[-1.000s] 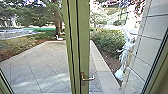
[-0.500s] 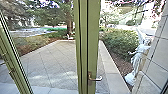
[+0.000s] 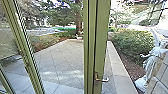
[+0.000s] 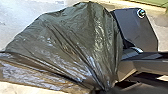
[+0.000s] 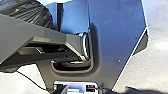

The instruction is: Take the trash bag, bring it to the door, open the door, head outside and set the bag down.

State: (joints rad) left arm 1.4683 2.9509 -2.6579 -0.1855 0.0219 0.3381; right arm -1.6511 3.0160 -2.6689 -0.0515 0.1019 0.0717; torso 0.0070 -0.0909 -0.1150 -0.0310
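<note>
A dark trash bag (image 4: pixel 67 45) is hanging beside the robot's base plate (image 4: pixel 137 30), a green-framed door (image 3: pixel 102 42) standing ahead.
The bag is gathering into a narrow neck; how far open either gripper is, or whether it is gripping anything, I cannot tell. A lever handle (image 3: pixel 102 80) is jutting from the frame, with paving (image 3: pixel 62 62), a bush (image 3: pixel 132 45) and a pale statue (image 3: pixel 150 65) showing beyond.
</note>
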